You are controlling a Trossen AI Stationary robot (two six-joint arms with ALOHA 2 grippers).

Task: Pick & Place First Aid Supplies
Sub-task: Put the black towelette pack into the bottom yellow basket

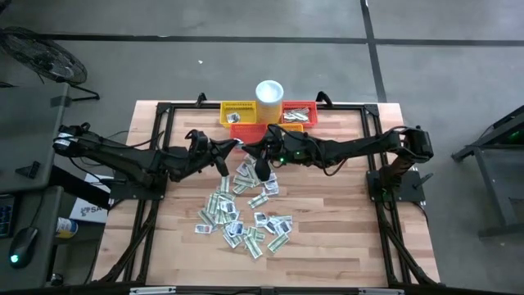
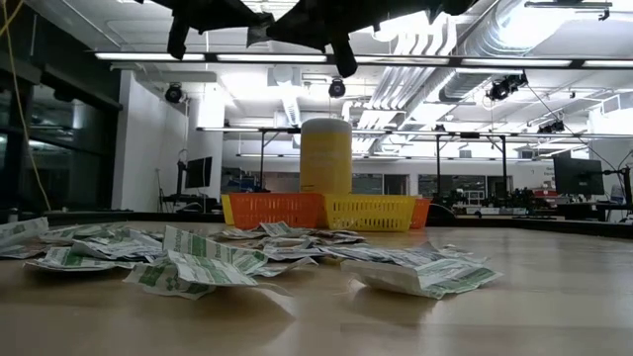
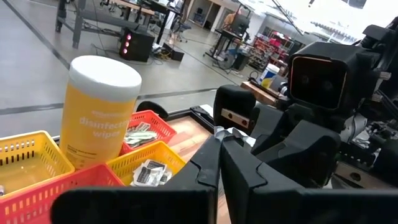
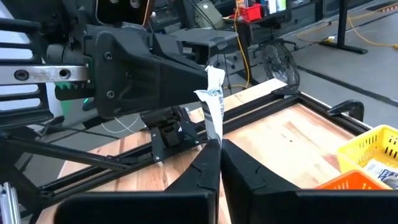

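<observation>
R gripper point(image 4: 219, 149) is pinching a white sachet point(image 4: 214, 102) by its edge above the pile point(image 1: 246, 209); L gripper point(image 3: 219, 155), jaws nearly together, is starting to open. Thin grip is risking a slip en route to the baskets point(image 1: 266, 123).

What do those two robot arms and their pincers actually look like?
Both arms are dark, almost black, built of slim jointed segments. The left pincer and the right pincer each end in two flat, wedge-shaped black fingers. The right arm's wrist block carries a dark glossy panel edged in orange, and the left arm shows a toothed metal rail with a green light.
</observation>
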